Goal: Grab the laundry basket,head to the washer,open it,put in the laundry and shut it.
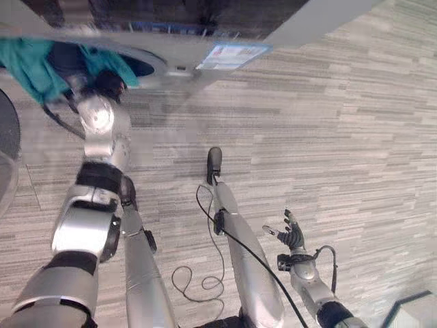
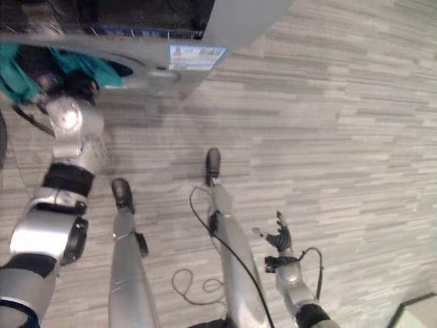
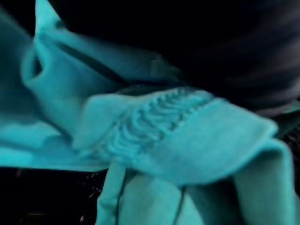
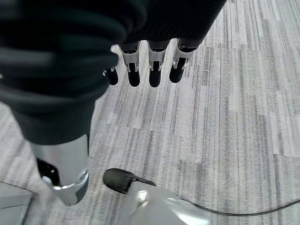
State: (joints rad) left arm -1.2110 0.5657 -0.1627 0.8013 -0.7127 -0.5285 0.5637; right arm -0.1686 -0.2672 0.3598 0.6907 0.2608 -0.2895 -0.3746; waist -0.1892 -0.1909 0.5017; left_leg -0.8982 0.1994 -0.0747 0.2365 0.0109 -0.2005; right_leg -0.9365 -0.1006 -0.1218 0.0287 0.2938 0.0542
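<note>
The grey washer (image 1: 205,37) stands at the top of the eye views, its round opening (image 1: 147,66) dark inside. A teal garment (image 1: 34,65) hangs across the opening's left part and spills over its rim. My left arm reaches up to it, and the left hand's dark cover (image 1: 109,85) lies against the cloth. In the left wrist view the teal garment (image 3: 154,136) lies folded right before the camera, with the dark drum (image 3: 211,42) behind. My right hand (image 1: 292,236) hangs low at my right side over the carpet, fingers (image 4: 154,70) straight and holding nothing.
The washer's round glass door (image 1: 5,160) stands swung open at the left edge. A label (image 1: 232,55) sits on the washer front right of the opening. Grey striped carpet (image 1: 341,137) spreads to the right. A pale box-like corner (image 1: 413,307) shows at the lower right.
</note>
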